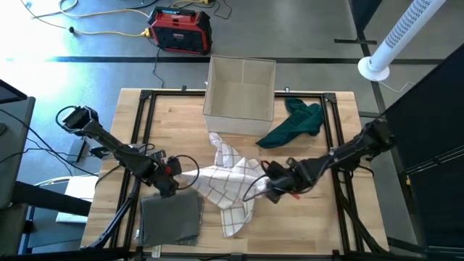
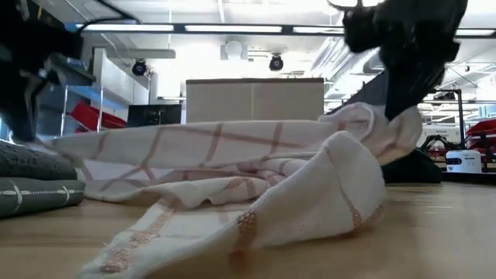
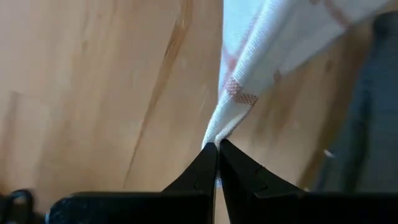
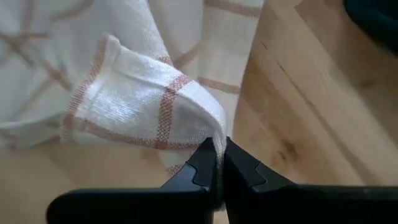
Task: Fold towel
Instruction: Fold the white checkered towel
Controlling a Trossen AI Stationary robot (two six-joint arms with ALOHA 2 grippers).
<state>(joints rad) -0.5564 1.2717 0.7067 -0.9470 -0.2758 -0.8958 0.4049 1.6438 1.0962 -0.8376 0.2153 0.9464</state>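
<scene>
Wrist views show both sets of fingers clamped on the towel (image 1: 221,181): left gripper (image 3: 217,147) and right gripper (image 4: 219,146) each pinch an edge. It's light, limp cloth that you should expect to sag, so take it by the corners.

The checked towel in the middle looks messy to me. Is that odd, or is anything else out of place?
The checked towel is crumpled, not flat, with each end effector, left and right, pinching an edge. A green cloth lies bunched beside the box. A grey folded towel lies neat. Nothing is spilled or damaged.
</scene>
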